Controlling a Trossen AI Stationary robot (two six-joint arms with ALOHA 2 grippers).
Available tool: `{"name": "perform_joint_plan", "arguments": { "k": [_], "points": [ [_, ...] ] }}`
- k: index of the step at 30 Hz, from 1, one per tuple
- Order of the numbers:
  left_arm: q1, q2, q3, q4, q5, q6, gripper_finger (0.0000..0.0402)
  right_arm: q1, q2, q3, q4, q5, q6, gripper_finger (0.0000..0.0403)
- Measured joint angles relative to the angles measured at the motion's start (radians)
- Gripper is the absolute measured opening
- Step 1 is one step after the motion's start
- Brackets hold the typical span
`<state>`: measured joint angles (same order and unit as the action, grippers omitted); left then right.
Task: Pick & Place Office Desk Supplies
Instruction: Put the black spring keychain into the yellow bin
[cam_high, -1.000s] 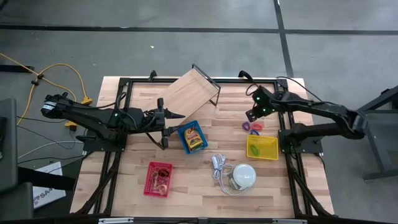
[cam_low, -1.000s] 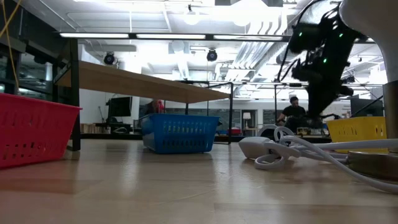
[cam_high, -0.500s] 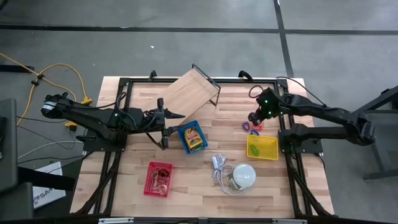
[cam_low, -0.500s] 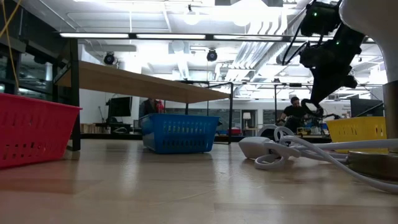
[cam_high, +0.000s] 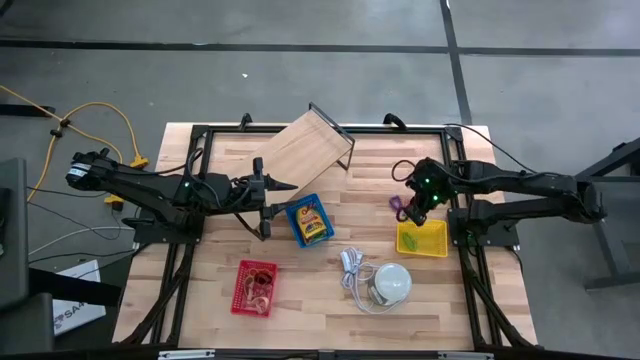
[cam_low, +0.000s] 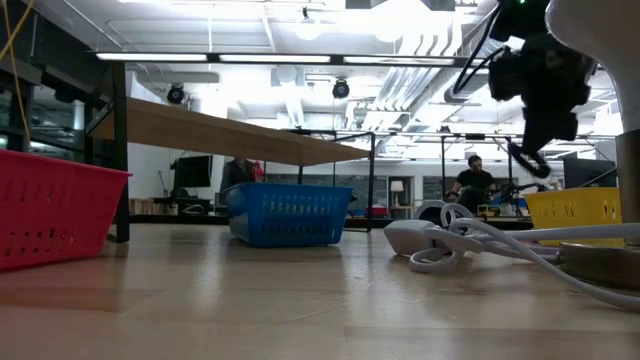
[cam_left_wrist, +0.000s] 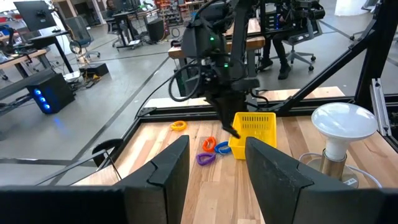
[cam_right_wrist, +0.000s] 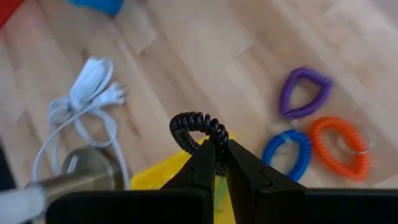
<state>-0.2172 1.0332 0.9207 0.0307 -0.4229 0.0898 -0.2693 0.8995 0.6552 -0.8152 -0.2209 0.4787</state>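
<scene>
The right gripper (cam_right_wrist: 215, 163) is pinching a black coil keyring (cam_right_wrist: 198, 126) over the yellow basket (cam_high: 421, 238). The left gripper (cam_left_wrist: 214, 163) is waiting, fingers spread, beside the blue basket (cam_high: 309, 221).

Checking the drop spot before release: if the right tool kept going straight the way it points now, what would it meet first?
Probably the yellow basket. The right tool, shut on a black coil ring, points down with the basket's near edge right beneath its tips; how high it hangs above is unclear.
</scene>
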Motion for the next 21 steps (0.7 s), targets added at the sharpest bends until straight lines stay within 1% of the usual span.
{"name": "perform_joint_plan", "arguments": {
  "k": [4,14,17,21],
  "points": [
    [0.0,0.0,0.0,0.0,0.0,0.0,0.015,0.072,-0.015,0.0,-0.02,-0.018,0.042,0.0016],
    [0.0,0.0,0.0,0.0,0.0,0.0,0.015,0.267,-0.038,0.0,-0.078,-0.015,0.18,0.0016],
    [0.0,0.0,0.0,0.0,0.0,0.0,0.015,0.309,-0.038,0.0,-0.089,0.013,0.22,0.0016],
    [0.0,0.0,0.0,0.0,0.0,0.0,0.015,0.338,-0.038,0.0,-0.11,0.08,0.276,0.0016]
  ]
}}
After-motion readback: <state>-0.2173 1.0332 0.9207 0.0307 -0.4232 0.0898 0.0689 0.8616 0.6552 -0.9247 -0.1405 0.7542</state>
